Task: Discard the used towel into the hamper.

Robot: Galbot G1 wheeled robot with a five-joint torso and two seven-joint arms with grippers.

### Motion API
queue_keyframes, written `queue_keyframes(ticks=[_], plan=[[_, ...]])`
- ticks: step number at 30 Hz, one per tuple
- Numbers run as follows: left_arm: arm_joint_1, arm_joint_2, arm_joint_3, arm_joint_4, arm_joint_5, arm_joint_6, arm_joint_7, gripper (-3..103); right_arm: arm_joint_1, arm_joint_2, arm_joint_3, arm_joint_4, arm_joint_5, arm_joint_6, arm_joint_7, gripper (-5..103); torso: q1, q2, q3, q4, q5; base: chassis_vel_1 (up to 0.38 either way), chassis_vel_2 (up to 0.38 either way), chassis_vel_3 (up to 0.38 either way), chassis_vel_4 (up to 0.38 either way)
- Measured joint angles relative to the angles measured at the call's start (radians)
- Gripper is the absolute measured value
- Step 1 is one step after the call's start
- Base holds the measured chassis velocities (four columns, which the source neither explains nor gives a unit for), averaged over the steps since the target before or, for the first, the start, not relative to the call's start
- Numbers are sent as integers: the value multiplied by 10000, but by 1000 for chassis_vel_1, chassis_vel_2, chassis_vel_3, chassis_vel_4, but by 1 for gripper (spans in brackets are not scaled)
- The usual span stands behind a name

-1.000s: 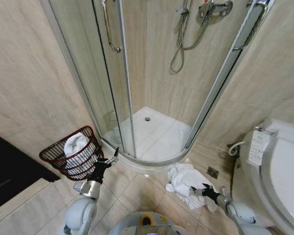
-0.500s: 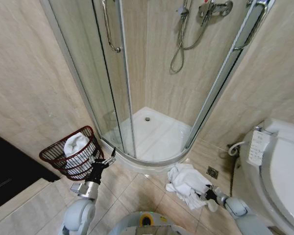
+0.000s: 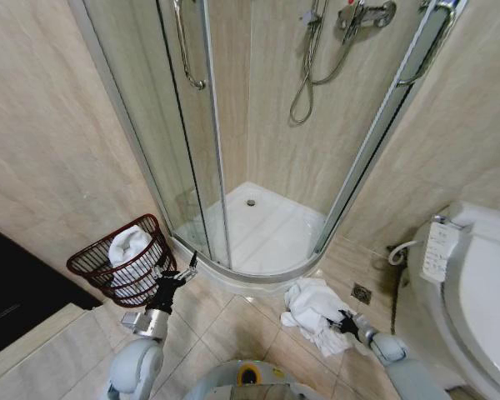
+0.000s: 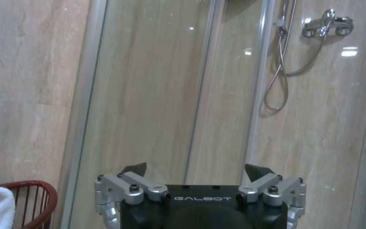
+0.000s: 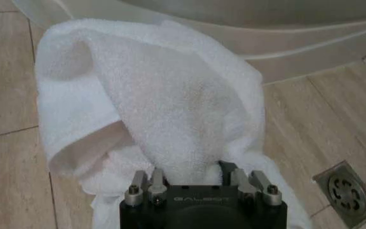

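The used towel (image 3: 311, 307) lies crumpled and white on the floor tiles, just in front of the shower's curved base. My right gripper (image 3: 345, 323) is low at the towel's right edge. In the right wrist view its fingers (image 5: 152, 177) are closed in on a thick fold of the towel (image 5: 151, 95). The hamper (image 3: 90, 268), a reddish-brown ribbed basket, stands at the left by the wall with another white towel (image 3: 129, 244) inside. My left gripper (image 3: 182, 273) hovers open beside the hamper's right side, and its rim (image 4: 40, 191) shows in the left wrist view near the gripper (image 4: 197, 168).
The glass shower enclosure (image 3: 192, 167) and its raised white tray (image 3: 262, 273) stand straight ahead. A toilet (image 3: 475, 283) is at the right. A floor drain (image 3: 362, 293) sits beside the towel. A dark doorway (image 3: 8, 292) opens at the left.
My right gripper has moved down into the towel's edge. My left gripper dropped back slightly beside the hamper, then held still.
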Motion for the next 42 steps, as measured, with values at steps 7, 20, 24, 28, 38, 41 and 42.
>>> queue_keyframes(ticks=[7,20,24,28,38,41,42], plan=[[-108,58,43,39,-2,3,0,100,-66,136,91,-17,12,55,67,24,0,-46,-44,0,1,0,0,0,0],[-121,125,43,63,-23,-96,9,100,-465,278,216,591,147,-36,314,11,0,-49,-47,1,2,0,0,0,0],[-109,132,69,30,-19,-95,41,100,-621,326,319,774,200,-41,400,11,0,-49,-46,0,2,0,0,0,0],[-180,122,96,53,-15,-278,43,100,-866,432,546,1115,374,-15,564,11,0,-49,-45,1,4,0,0,0,0],[-212,94,198,84,-15,-482,60,100,-2114,1052,1782,3222,955,179,932,11,0,-48,-43,1,3,0,0,0,0],[-209,99,200,28,-13,-484,84,100,-2590,1336,2406,4136,982,249,983,11,0,-47,-43,1,1,0,0,0,0],[-203,100,205,6,-11,-484,104,100,-2808,1479,2702,4542,986,351,1003,11,0,-47,-43,2,1,0,0,0,0]])
